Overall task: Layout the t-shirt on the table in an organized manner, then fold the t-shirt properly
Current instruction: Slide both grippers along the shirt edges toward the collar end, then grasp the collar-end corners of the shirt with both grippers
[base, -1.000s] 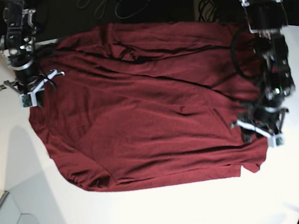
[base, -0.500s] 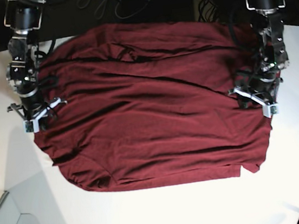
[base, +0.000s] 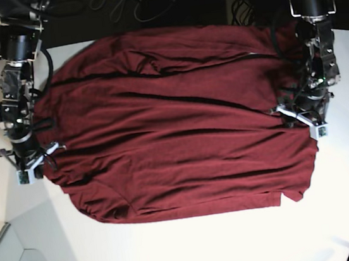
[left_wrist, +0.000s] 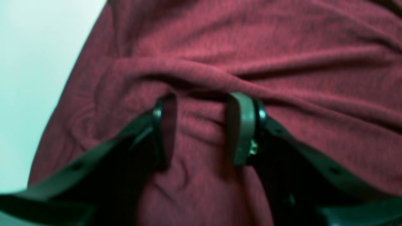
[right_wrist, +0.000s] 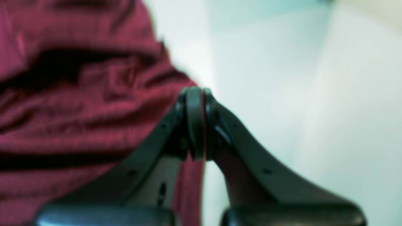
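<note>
You are in the laying-out step: the t-shirt (base: pixel 174 124) lies spread across the white surface (base: pixel 195 249), long creases running across it. Your right pincer (right_wrist: pixel 195 125) is shut on the shirt's edge, a thin sliver of cloth between its pads. Your left pincer (left_wrist: pixel 201 128) stands half open over a ridge of fabric, gripping nothing. Next you will likely need to open it wider. The wrist views show the jaws up close; the base view shows the whole garment and remaining wrinkles.
</note>
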